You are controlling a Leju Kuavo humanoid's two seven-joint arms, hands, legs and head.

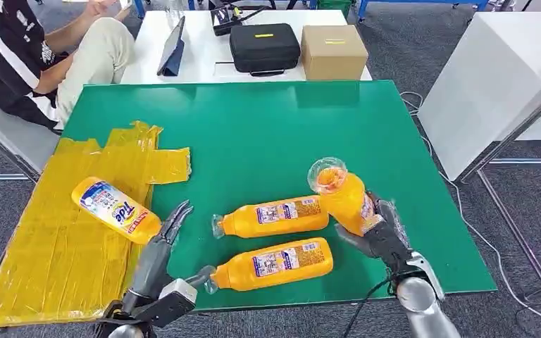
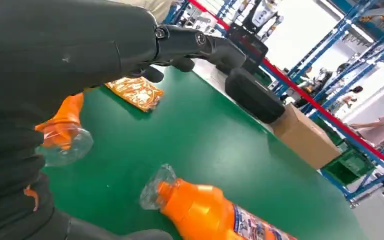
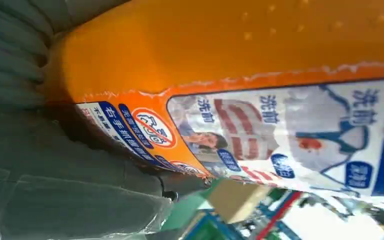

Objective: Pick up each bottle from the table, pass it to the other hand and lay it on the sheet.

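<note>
A yellow sheet (image 1: pixel 56 239) covers the left of the green table (image 1: pixel 268 127). One orange Tide bottle (image 1: pixel 116 210) lies on the sheet. Two more orange bottles lie side by side on the bare green, a farther one (image 1: pixel 275 216) and a nearer one (image 1: pixel 275 264) by the front edge. My right hand (image 1: pixel 380 236) grips a fourth bottle (image 1: pixel 341 193) by its base, lifted and tilted, clear cap up; its label (image 3: pixel 280 135) is close in the right wrist view. My left hand (image 1: pixel 158 253) is open, fingers (image 2: pixel 190 47) stretched out just right of the Tide bottle, holding nothing.
A person (image 1: pixel 42 49) sits at the back left corner. Behind the green table a white table carries a black case (image 1: pixel 264 48), a cardboard box (image 1: pixel 334 51) and a tablet (image 1: pixel 172 49). Another white table (image 1: pixel 493 84) stands to the right.
</note>
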